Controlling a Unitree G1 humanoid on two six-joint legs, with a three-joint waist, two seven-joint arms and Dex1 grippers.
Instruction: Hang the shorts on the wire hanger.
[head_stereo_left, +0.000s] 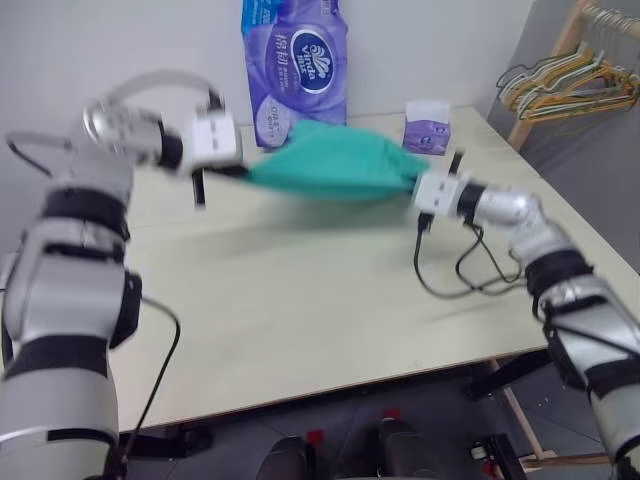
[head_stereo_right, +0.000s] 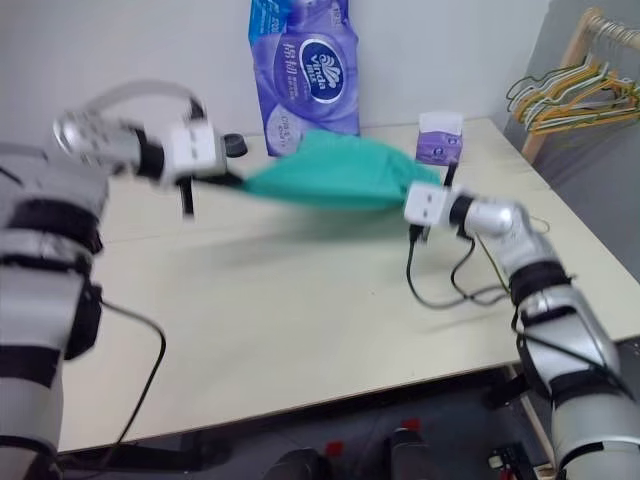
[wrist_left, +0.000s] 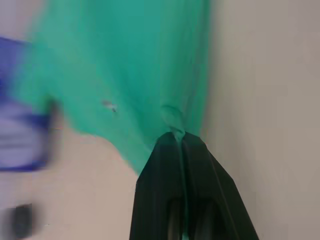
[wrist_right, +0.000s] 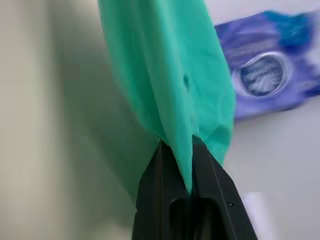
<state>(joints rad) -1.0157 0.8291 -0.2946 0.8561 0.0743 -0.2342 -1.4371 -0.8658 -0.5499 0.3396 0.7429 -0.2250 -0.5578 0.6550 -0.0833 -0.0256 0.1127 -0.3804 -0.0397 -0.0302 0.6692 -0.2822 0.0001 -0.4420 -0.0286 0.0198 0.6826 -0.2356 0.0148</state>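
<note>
The shorts (head_stereo_left: 335, 160) hang stretched above the table (head_stereo_left: 300, 300), held at both ends by the 2 grippers. The left gripper (wrist_left: 179, 137) pinches one edge of the teal fabric between its closed black fingers (wrist_left: 162, 165); the right gripper (wrist_right: 184, 165) clamps the opposite edge, a fold of cloth running down between its fingers (wrist_right: 155, 180). Behind the shorts, a purple tissue pack (head_stereo_left: 297, 60) stands against the wall, and a small purple tissue box (head_stereo_left: 428, 127) sits just beside the shorts' right end. A bunch of hangers (head_stereo_left: 570, 85) hangs on a wooden rack (head_stereo_left: 560, 50), well apart from the shorts, past the table's far right corner.
</note>
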